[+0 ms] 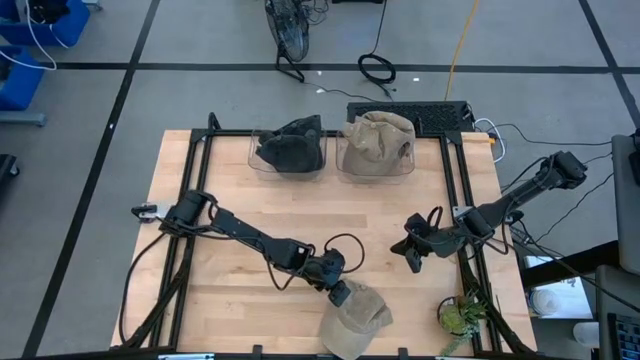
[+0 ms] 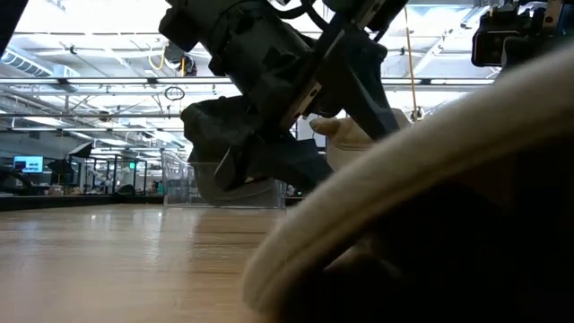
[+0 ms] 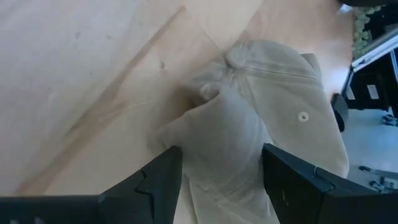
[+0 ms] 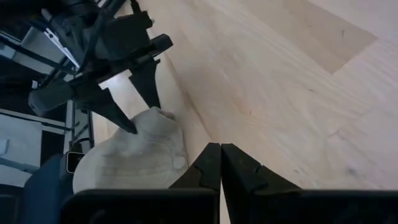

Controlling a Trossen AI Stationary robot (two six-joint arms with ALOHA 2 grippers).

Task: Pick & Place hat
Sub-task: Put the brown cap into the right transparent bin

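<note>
Tan hat (image 2: 421, 206) fills the low view's foreground, brim right at the lens; it sits at the near edge of the tabletop (image 1: 240, 215), crown still resting on the wood. Left arm stretches from the left side diagonally to it; left end effector (image 1: 338, 291) at the hat's crown edge, fingers (image 3: 158, 180) part open, straddling a bunched fold of the tan fabric, not pinched tight. Right wrist view shows same: two dark fingers either side of the crown (image 4: 134, 155). At the far edge, two clear bins side by side: left bin (image 1: 288, 160) holds a dark hat (image 1: 292, 143), right bin (image 1: 377, 165) holds a beige hat (image 1: 378, 140). Right end effector (image 1: 411, 250) hovers over bare wood right of centre, well apart from the tan hat, fingers (image 4: 208, 168) pressed together, holding nothing. Small green plant (image 1: 460, 315) at the near right corner, just beside the frame rail.
</note>
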